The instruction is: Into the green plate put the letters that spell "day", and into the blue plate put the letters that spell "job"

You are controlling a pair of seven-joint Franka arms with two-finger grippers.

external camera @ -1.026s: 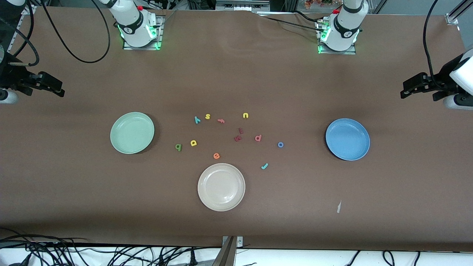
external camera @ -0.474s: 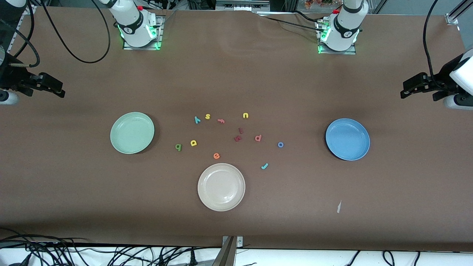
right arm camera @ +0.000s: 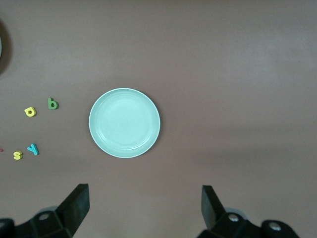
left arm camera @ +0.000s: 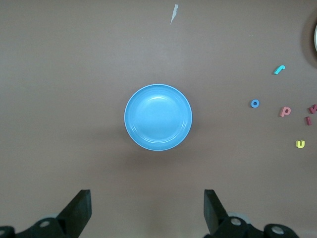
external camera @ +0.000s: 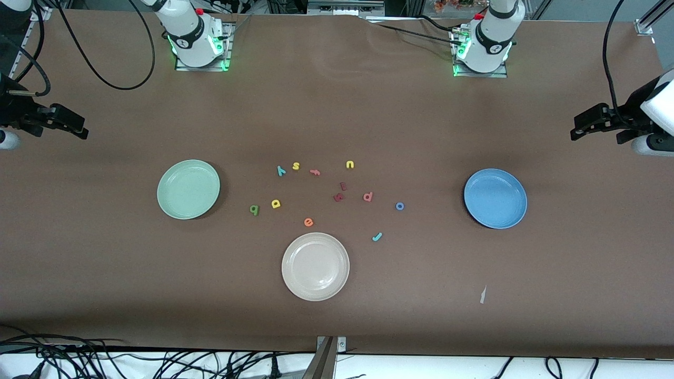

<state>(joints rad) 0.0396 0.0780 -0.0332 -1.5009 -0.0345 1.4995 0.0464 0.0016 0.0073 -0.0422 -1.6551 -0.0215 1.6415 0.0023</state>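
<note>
Letters for "day" (external camera: 276,203) and "job" (external camera: 399,206) lie unmoved mid-table between green plate (external camera: 188,189) and blue plate (external camera: 495,198), both empty. Right gripper (right arm camera: 143,208) has shifted slightly; left gripper (left arm camera: 147,210) waits; both agape, holding nothing. Sorting not begun.

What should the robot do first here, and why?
Probably bring the right gripper down over the yellow a, the "day" letter lying closest to the green plate. Both plates, green and blue, hold nothing, all letters still lie on the table, and both grippers hang open and empty, the left gripper over the blue plate's end.
</note>
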